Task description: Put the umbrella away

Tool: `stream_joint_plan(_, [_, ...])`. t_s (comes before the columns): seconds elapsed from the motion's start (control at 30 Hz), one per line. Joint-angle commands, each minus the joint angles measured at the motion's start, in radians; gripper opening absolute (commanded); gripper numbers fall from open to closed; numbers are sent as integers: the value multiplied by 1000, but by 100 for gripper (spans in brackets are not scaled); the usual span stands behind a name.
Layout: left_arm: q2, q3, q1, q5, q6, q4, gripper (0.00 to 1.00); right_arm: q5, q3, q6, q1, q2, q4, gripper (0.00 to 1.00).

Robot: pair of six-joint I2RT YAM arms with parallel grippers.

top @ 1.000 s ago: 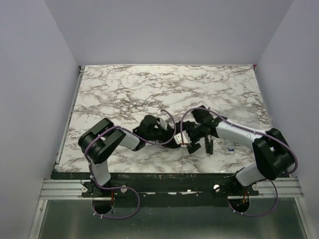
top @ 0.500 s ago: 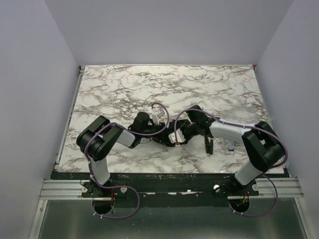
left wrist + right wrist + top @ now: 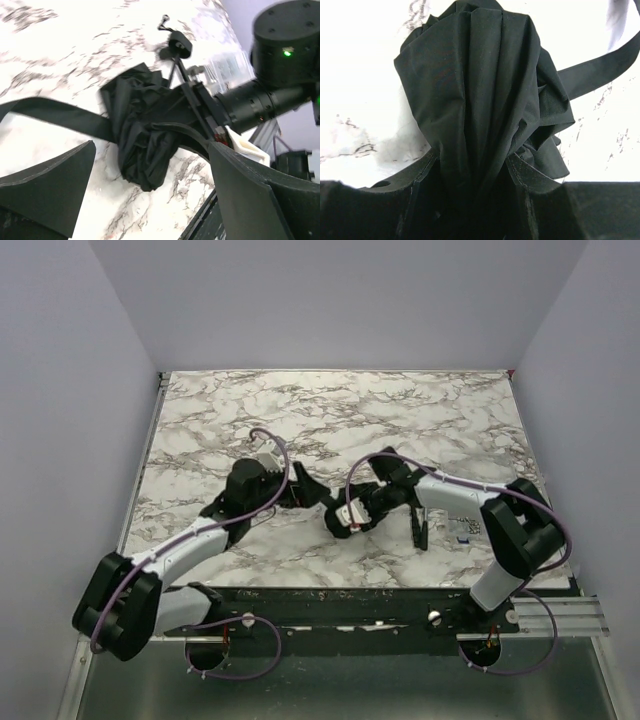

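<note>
Just in from the middle of the bench's (image 3: 400, 410) near edge, the right gripper (image 3: 472, 167) is clamped on the bundled umbrella (image 3: 480, 75). The left gripper (image 3: 152, 150) is spread wide just beside it, with the strap (image 3: 55, 112) trailing past. The fabric looks light, soft and slippery, so I'd grab the stiff shaft (image 3: 173, 70) or knob handle (image 3: 180, 44), not loose folds.

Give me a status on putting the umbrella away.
Done: the umbrella is collapsed into a short bundle on the table. In hand: the right end effector clamps its fabric; the left end effector is open, facing it. Left: the strap trails out, not wrapped.
</note>
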State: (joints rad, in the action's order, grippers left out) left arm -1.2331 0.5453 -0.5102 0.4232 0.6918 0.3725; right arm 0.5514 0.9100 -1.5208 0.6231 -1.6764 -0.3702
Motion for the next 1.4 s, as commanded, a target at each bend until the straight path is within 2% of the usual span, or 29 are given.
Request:
stream_joint_plan(0.0, [70,-145,6,-230,193,-173,99,-3,-70,30,32,-58,-327,17])
stream_joint_plan(0.07, [54,-205,5,-228,289,-117,90,2,-64,37,46,-66,-332,17])
stream_joint_plan(0.13, [18,-238,3,-245,361,-64,71,-1,-69,50,61,-68,-313,17])
stream_joint_plan(0.17, [-10,-237,-1,-248,370,-48,67,-2,-71,55,65,-68,-308,17])
stream_joint_plan(0.33, [-160,-118,-3,-288,383,-113,63,3,-80,71,72,-63,-303,17])
stream_joint_plan(0.4, [-212,-35,0,-341,381,-201,61,5,-87,73,75,-55,-308,17])
stream_joint_plan(0.47, [-264,62,8,-413,381,-316,45,5,-99,71,76,-43,-314,17])
stream_joint_plan(0.57, [-356,221,41,-464,369,-452,39,-2,-106,68,76,-29,-332,16])
stream_joint_plan(0.9, [-550,599,64,-392,273,-672,38,15,-82,126,89,-34,-362,16])
stream_joint_plan(1.07, [-549,714,66,-386,187,-709,39,4,-37,185,88,-80,-370,14])
stream_joint_plan(1.13, [-481,712,65,-413,103,-683,42,-5,-34,178,90,-82,-369,14])
stream_joint_plan(1.2, [-371,665,68,-409,-21,-614,51,-25,-24,176,99,-86,-371,14])
stream_joint_plan(1.3, [-164,511,83,-401,-154,-480,65,-39,78,235,124,-153,-454,14])
stream_joint_plan(1.37, [-2,361,109,-415,-193,-368,79,-30,178,291,134,-238,-536,14])
